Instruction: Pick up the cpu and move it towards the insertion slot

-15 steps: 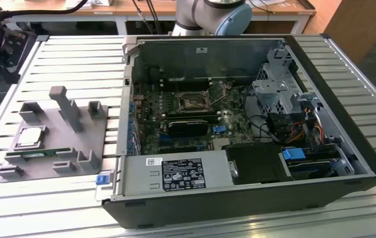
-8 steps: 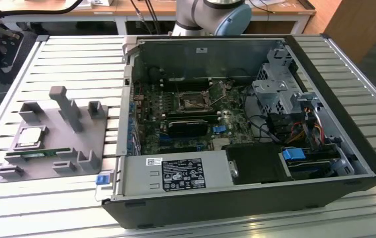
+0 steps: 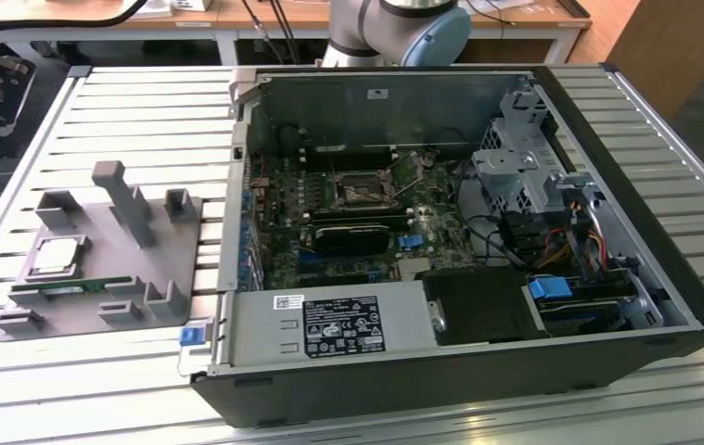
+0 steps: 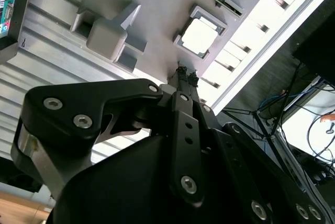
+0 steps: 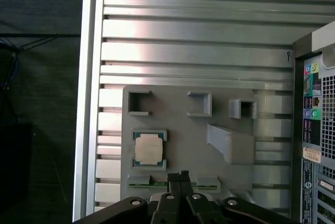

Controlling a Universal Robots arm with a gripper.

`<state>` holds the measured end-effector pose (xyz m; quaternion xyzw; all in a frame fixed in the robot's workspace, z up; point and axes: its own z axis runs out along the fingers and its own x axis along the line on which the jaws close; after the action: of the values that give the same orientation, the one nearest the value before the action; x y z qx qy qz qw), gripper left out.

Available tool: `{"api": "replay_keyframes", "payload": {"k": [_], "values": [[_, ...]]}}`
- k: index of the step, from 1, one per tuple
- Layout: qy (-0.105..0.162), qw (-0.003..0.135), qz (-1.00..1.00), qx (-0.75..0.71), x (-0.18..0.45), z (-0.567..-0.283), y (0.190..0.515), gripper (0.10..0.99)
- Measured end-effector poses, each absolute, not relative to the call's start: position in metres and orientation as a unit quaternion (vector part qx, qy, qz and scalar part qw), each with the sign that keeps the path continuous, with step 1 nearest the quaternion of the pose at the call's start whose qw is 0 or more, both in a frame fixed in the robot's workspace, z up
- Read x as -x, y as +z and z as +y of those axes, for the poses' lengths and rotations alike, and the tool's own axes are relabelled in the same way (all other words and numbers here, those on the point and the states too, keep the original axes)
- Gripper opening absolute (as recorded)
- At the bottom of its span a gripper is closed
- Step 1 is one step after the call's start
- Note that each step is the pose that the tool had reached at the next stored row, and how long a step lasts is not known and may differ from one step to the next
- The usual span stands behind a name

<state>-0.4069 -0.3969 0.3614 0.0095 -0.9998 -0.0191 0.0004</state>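
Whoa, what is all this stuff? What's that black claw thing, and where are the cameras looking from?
It is a grey robot arm working beside an open black computer case on a ribbed metal table. One camera watches from off the arm. Two more ride near its wrist, so they see the black gripper, its claw, shut and holding nothing. It points at a grey plastic tray that holds the cpu, a small silvery square chip. Inside the case sits the insertion slot, a dark square socket with a shiny metal frame.
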Motion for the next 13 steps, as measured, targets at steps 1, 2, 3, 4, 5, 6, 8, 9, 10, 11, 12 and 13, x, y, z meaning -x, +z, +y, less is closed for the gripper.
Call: {"api": "replay_keyframes", "payload": {"k": [1,2,3,4,5,6,8,9,10,11,12,13], "values": [[-0.019,0.0,-1.0,-0.01,0.4077,-0.3969,0.3613,0.106],[-0.019,0.0,-1.0,-0.01,0.4083,-0.3969,0.3611,0.106],[-0.019,0.0,-1.0,-0.01,0.4087,-0.3969,0.3609,0.106],[-0.019,0.0,-1.0,-0.01,0.409,-0.3969,0.3606,0.106],[-0.019,0.0,-1.0,-0.01,0.4092,-0.3969,0.3604,0.106],[-0.019,0.0,-1.0,-0.01,0.4095,-0.3969,0.3601,0.106],[-0.019,0.0,-1.0,-0.01,0.4098,-0.3969,0.3593,0.106],[-0.019,0.0,-1.0,-0.01,0.4101,-0.3969,0.3591,0.106],[-0.019,0.0,-1.0,-0.01,0.4102,-0.3969,0.3589,0.106],[-0.019,0.0,-1.0,-0.01,0.4104,-0.397,0.3586,0.106],[-0.019,0.0,-1.0,-0.01,0.4105,-0.397,0.3583,0.106],[-0.019,0.0,-1.0,-0.01,0.4105,-0.397,0.3581,0.106]]}}
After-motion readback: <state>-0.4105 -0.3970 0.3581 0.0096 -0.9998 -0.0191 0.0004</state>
